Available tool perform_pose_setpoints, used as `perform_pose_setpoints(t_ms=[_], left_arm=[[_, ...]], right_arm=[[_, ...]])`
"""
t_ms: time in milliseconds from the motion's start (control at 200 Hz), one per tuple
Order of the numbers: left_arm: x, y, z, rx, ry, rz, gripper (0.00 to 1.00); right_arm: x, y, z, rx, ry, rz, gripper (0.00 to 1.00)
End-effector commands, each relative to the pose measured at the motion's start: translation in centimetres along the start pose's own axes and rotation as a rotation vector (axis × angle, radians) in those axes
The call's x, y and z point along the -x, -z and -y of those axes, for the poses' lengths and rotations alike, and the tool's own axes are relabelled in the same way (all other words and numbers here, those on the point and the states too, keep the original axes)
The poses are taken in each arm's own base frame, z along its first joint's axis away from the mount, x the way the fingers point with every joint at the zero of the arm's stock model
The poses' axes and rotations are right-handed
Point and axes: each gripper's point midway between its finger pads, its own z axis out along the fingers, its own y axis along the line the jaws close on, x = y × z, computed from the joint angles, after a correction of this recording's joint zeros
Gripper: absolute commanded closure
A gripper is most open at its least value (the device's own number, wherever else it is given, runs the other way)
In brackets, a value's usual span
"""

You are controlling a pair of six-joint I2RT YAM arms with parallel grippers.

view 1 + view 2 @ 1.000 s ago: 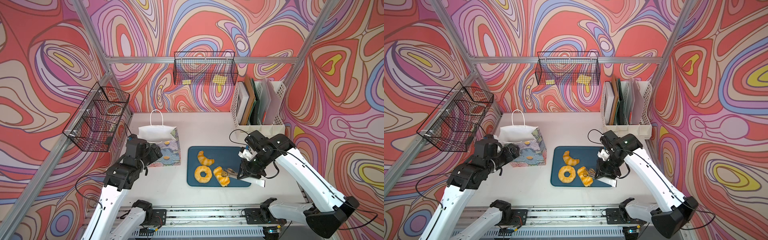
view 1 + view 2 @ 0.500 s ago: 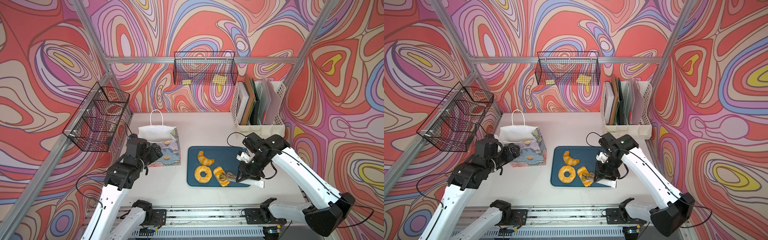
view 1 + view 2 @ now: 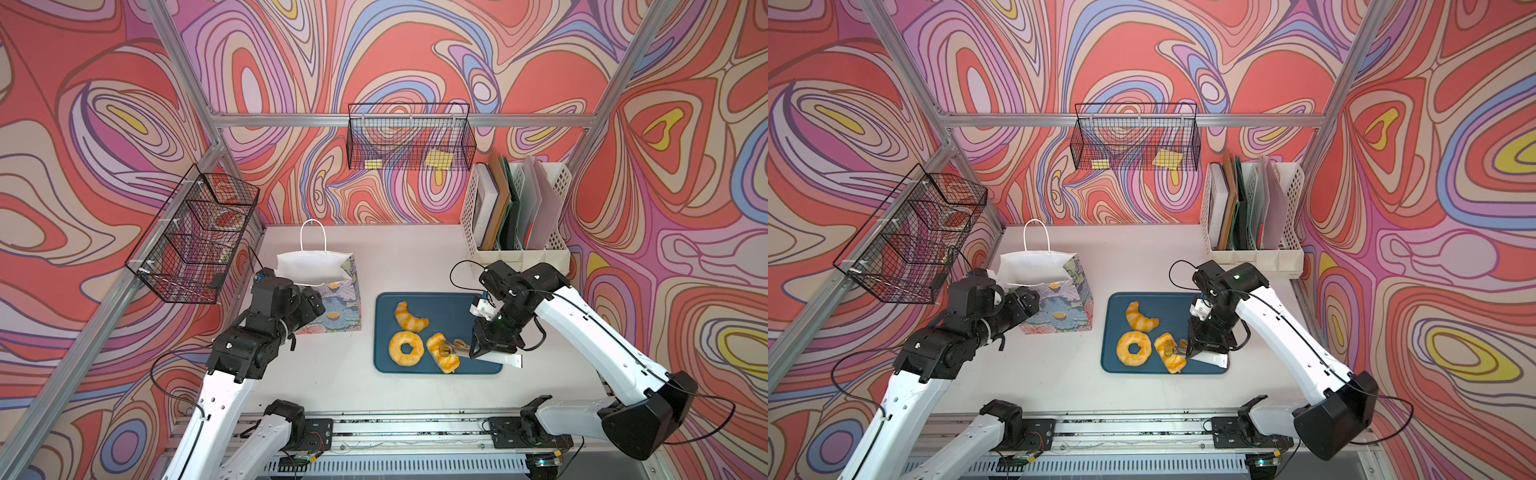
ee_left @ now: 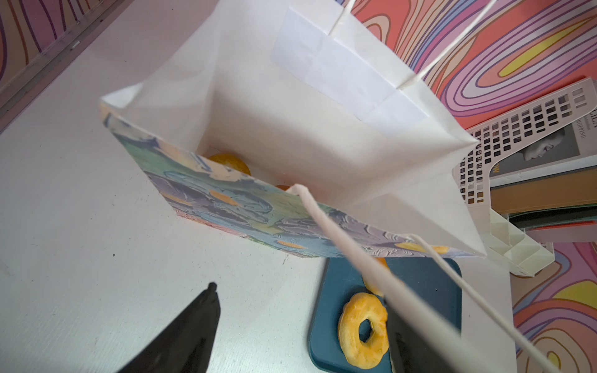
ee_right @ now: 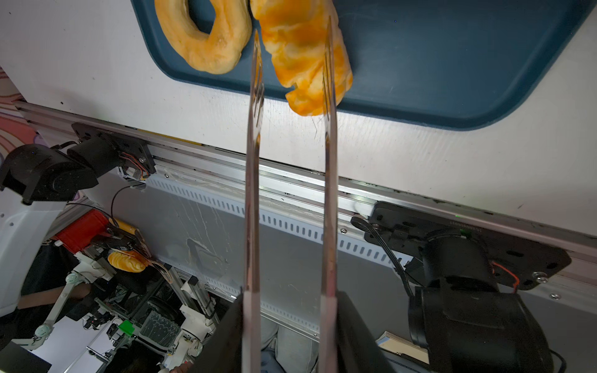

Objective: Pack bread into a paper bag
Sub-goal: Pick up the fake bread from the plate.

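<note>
Since the twisted roll at the near edge of the blue tray looks soft and light, the tongs, clasped by the right gripper, should pinch its middle gently; ring doughnut and croissant lie farther; far left, the left gripper gapes beside the paper bag.

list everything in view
table: 1, white
tray: 1, dark blue, table centre
paper bag: 1, floral, upright left of tray
bread in the bag: orange, count hidden
croissant: 1, golden, on tray
ring doughnut: 1, golden, on tray
striped roll: 1, orange, tray's near edge
tongs: 1, metal, tips astride the striped roll
file rack: 1, white, far right
wire baskets: 2, black, on walls
left gripper: open, at the paper bag
right gripper: shut on tongs
</note>
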Motion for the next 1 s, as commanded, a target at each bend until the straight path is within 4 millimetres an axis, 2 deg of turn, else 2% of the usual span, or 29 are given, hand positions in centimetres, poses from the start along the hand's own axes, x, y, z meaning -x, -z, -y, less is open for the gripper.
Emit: perform_pose_setpoints(t_ms=[0,145,706,821,921,997], left_arm=[[-0.2,-0.3,0.0,-0.010,0.008,0.001,0.15],[-0.3,-0.3,0.0,-0.011,0.008,-0.001,0.15],[-0.1,0.1,-0.3,-0.002,0.004,0.012,0.15],[-0.2,0.3,-0.5,0.008,0.001,0.013,0.15],[-0.1,0.3,-0.6,0.010,0.001,0.017,0.15],[-0.2,0.3,-0.6,0.011,0.001,0.017,0.15]], right_arm=[[0.7,0.2,-0.2,-0.004,0.030,0.017,0.59],[1.1,-0.1,-0.4,0.002,0.039,0.005,0.58],[1.8,-3.7,0.4,0.007,0.023,-0.084,0.57],[1.9,-3.6,0.3,0.009,0.026,-0.084,0.61],[1.9,-3.3,0.0,0.019,0.028,-0.084,0.70],[1.9,-3.2,-0.2,0.023,0.027,-0.084,0.73]])
